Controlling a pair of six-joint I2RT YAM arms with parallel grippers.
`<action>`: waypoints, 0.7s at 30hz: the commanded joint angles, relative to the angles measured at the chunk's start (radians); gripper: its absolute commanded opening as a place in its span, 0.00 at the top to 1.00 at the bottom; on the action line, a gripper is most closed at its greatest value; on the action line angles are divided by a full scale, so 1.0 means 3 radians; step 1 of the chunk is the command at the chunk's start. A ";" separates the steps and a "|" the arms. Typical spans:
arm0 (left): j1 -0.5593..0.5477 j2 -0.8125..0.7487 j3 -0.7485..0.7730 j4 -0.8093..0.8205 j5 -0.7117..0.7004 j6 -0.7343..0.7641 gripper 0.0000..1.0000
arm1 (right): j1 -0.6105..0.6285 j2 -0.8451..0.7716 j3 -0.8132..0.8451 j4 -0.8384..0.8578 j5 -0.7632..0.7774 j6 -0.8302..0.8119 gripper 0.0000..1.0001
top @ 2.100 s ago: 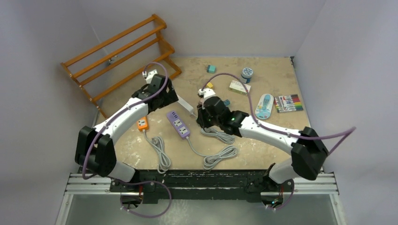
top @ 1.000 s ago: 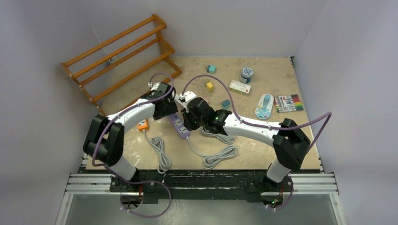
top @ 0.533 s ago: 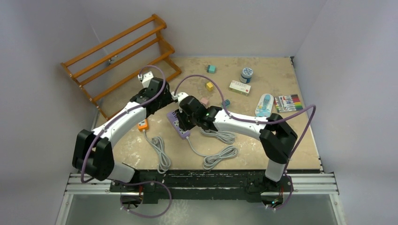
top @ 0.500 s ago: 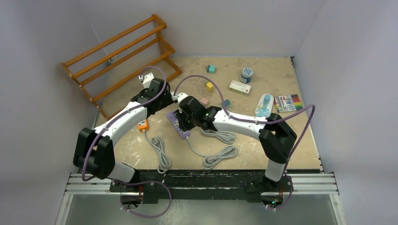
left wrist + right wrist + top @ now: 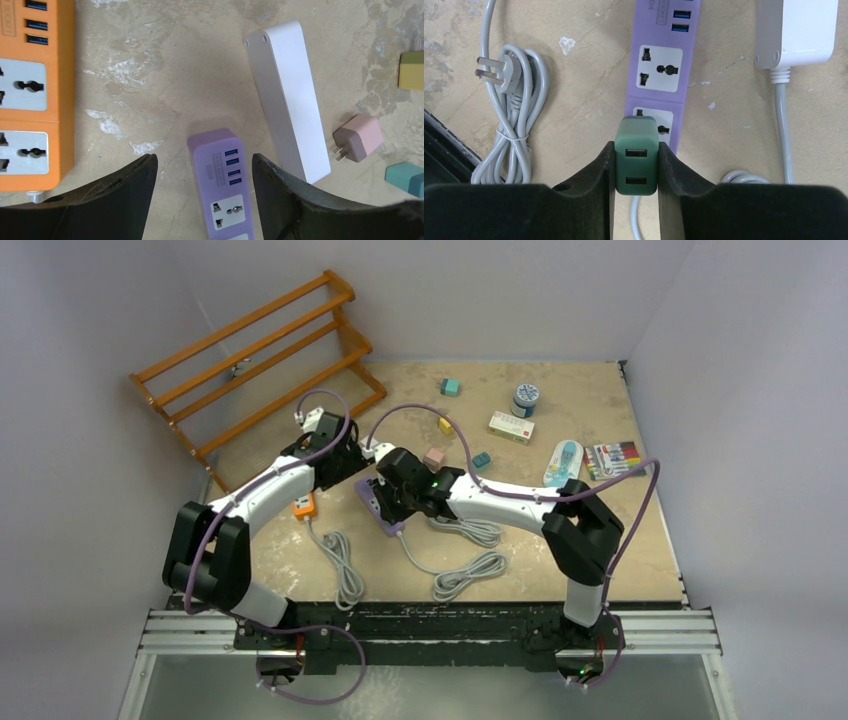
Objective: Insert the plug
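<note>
Over one socket of the strip (image 5: pixel 663 60), the right gripper (image 5: pixel 636 150) clamps the plug (image 5: pixel 636 161); seating appears unfinished. Above the strip, the left gripper (image 5: pixel 202 161) gapes empty.

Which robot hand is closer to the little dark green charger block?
Right. The right gripper is clamped on the dark green charger block, at a socket of the purple power strip. The left gripper hangs open above that strip's USB end.
</note>
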 commanded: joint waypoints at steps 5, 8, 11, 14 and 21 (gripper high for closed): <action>0.0012 0.0084 -0.0025 0.0147 0.0195 -0.0065 0.32 | 0.0021 0.0039 0.0189 0.0048 0.0157 0.0115 1.00; 0.0012 0.0105 -0.0021 0.0148 0.0219 -0.0059 0.32 | 0.0022 0.0056 0.0203 0.0029 0.0143 0.0160 1.00; 0.0012 0.0130 -0.0019 0.0148 0.0249 -0.0058 0.32 | 0.0021 0.0058 0.0223 0.0038 0.0162 0.0144 1.00; 0.0011 0.0146 -0.0016 0.0152 0.0269 -0.0059 0.32 | 0.0019 -0.0005 0.0208 0.0074 0.0199 0.0141 1.00; 0.0012 0.0371 0.0052 0.0185 0.0563 -0.0009 0.31 | 0.0020 -0.0250 0.0185 0.0171 0.0377 0.0156 1.00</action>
